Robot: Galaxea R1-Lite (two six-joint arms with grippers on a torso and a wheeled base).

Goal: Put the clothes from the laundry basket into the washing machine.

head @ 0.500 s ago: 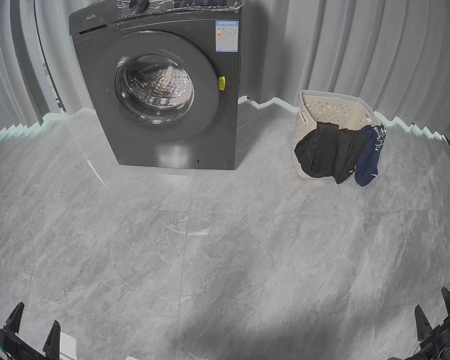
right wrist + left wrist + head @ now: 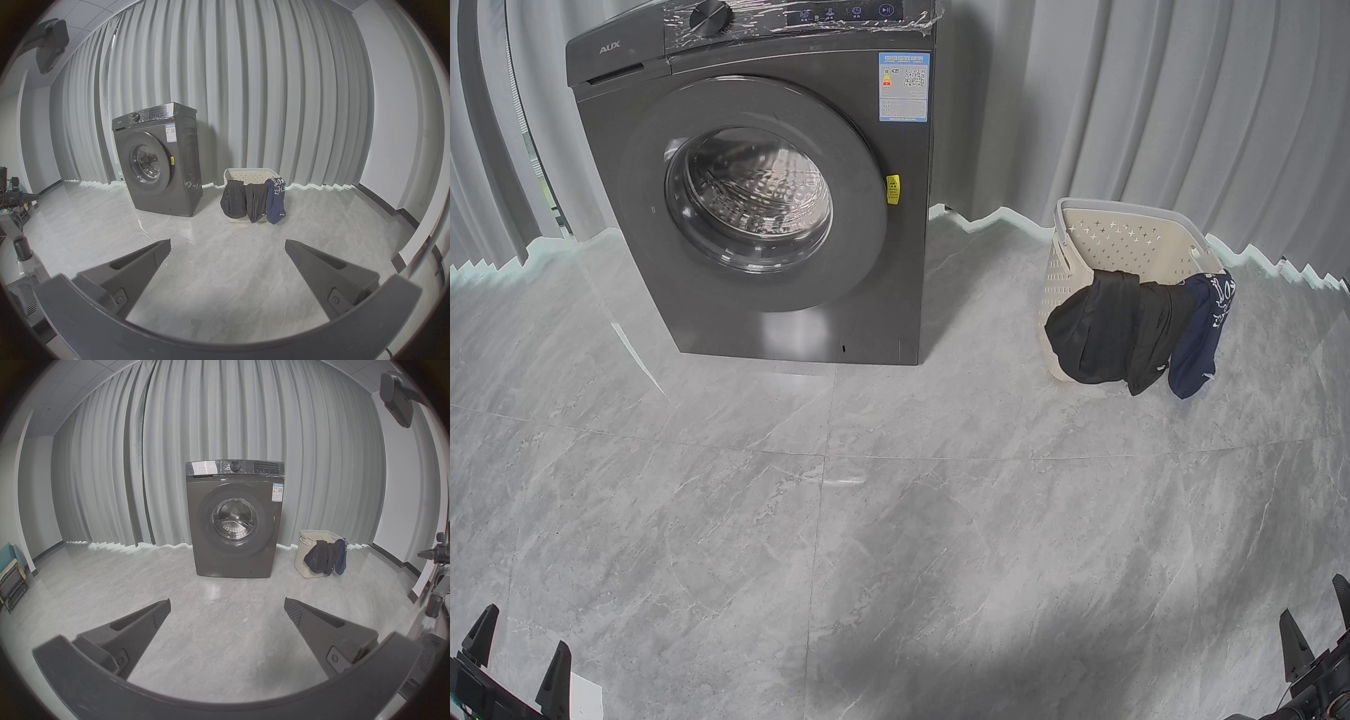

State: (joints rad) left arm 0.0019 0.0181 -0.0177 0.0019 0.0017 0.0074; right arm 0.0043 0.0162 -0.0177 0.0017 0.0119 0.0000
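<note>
A dark grey washing machine (image 2: 759, 187) stands at the back left of the floor, and its steel drum shows through the round front door. To its right sits a cream laundry basket (image 2: 1125, 211). Black clothes (image 2: 1111, 323) and a navy garment (image 2: 1200, 328) hang over the basket's front rim. My left gripper (image 2: 523, 633) is low at the near left, open and holding nothing. My right gripper (image 2: 1312, 600) is low at the near right, also open with nothing in it. Both are far from the basket. The wrist views look past the left gripper (image 2: 226, 601) and the right gripper (image 2: 227, 242) toward the washing machine (image 2: 234, 519) and basket (image 2: 248, 176).
Grey curtains (image 2: 1153, 94) hang behind the machine and the basket. A wide stretch of grey tiled floor (image 2: 900, 525) lies between me and them. A white sheet (image 2: 586, 696) lies on the floor by my left gripper.
The whole head picture has shifted: the camera moved, and the machine and basket now sit a little lower and larger. Both grippers keep their places and stay open.
</note>
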